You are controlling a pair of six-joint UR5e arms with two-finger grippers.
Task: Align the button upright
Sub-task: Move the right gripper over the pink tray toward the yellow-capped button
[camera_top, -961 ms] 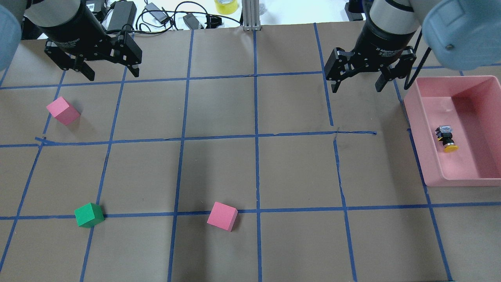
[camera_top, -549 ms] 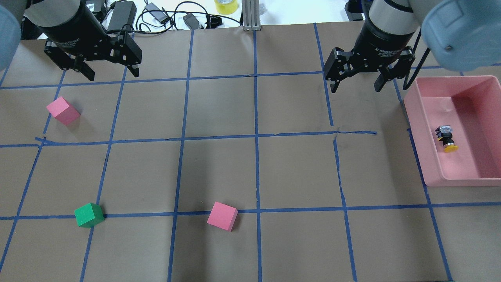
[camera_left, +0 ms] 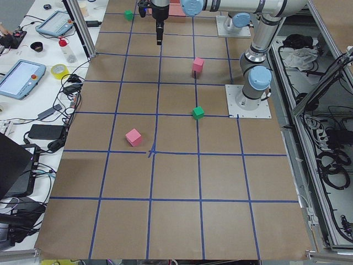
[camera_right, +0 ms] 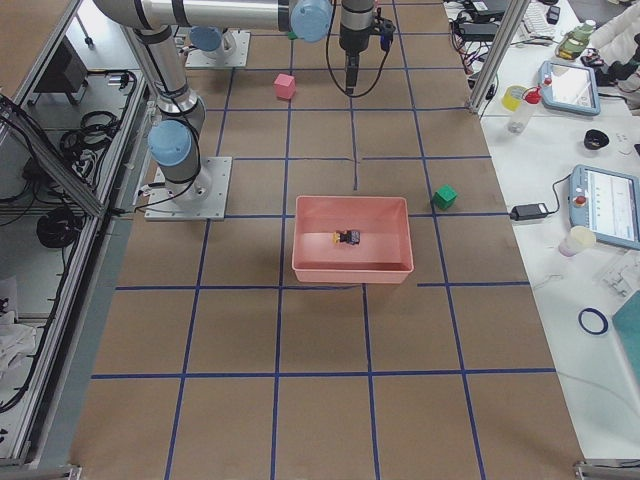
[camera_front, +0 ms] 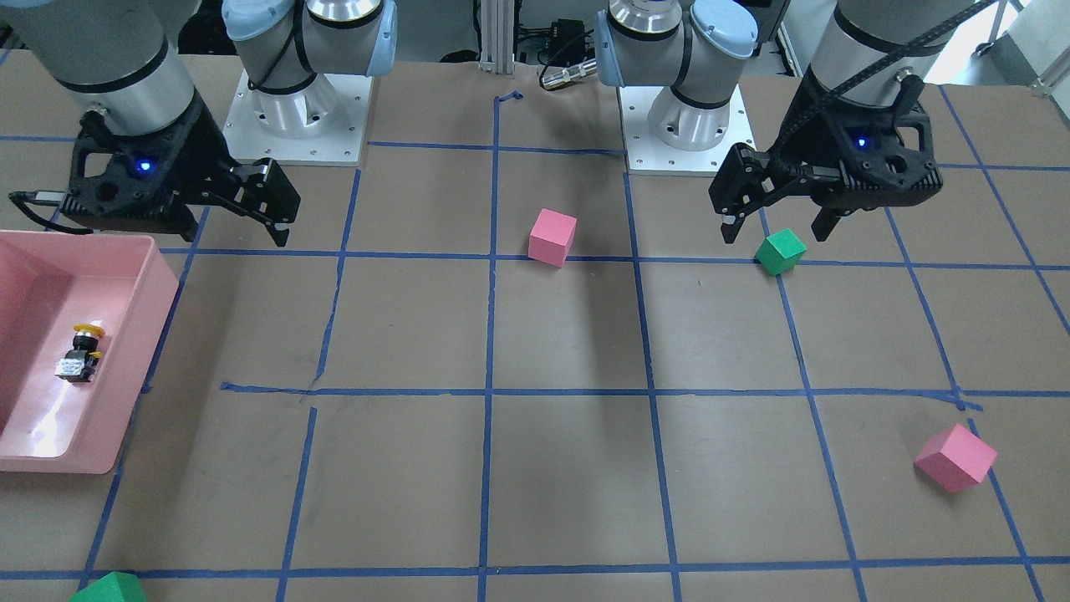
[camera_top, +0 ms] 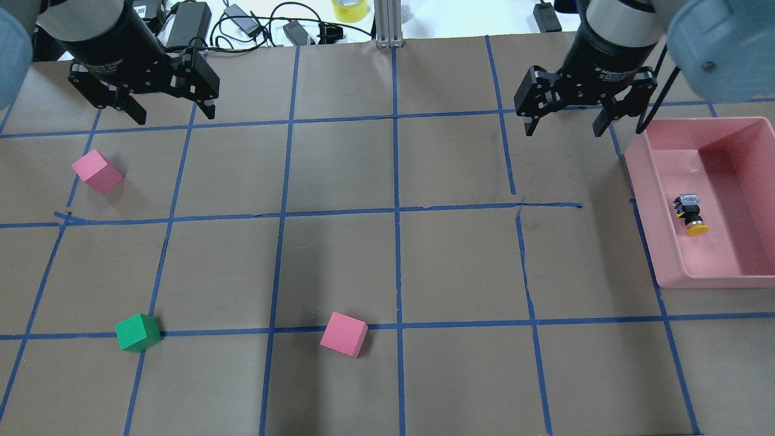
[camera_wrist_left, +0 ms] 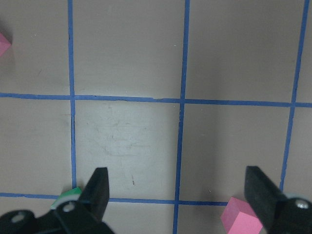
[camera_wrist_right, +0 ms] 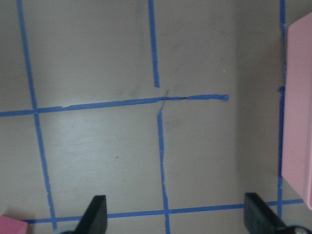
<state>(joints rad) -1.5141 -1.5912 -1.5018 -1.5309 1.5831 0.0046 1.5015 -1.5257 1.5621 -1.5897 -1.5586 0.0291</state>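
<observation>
The button (camera_top: pixel 690 215) lies on its side in the pink bin (camera_top: pixel 637 177), its yellow cap pointing toward the robot and its silvery base away. It also shows in the front view as the button (camera_front: pixel 79 355) and in the right side view as the button (camera_right: pixel 347 237). My right gripper (camera_top: pixel 564 129) hangs open and empty above the table, left of the bin's far corner and well apart from the button. The right wrist view shows only bare paper between the fingers (camera_wrist_right: pixel 97 209) and the bin's edge (camera_wrist_right: pixel 300 107). My left gripper (camera_top: pixel 175 115) is open and empty at the far left.
A pink cube (camera_top: pixel 97 171), a green cube (camera_top: pixel 137 332) and another pink cube (camera_top: pixel 344 334) sit on the taped brown paper. Another green cube (camera_right: pixel 445 197) lies beyond the bin. Cables and a yellow tape roll (camera_top: pixel 349 9) line the far edge.
My right gripper has moved a little farther from the robot and slightly right, toward the bin's far corner, still open. The left arm and the button have not moved.
</observation>
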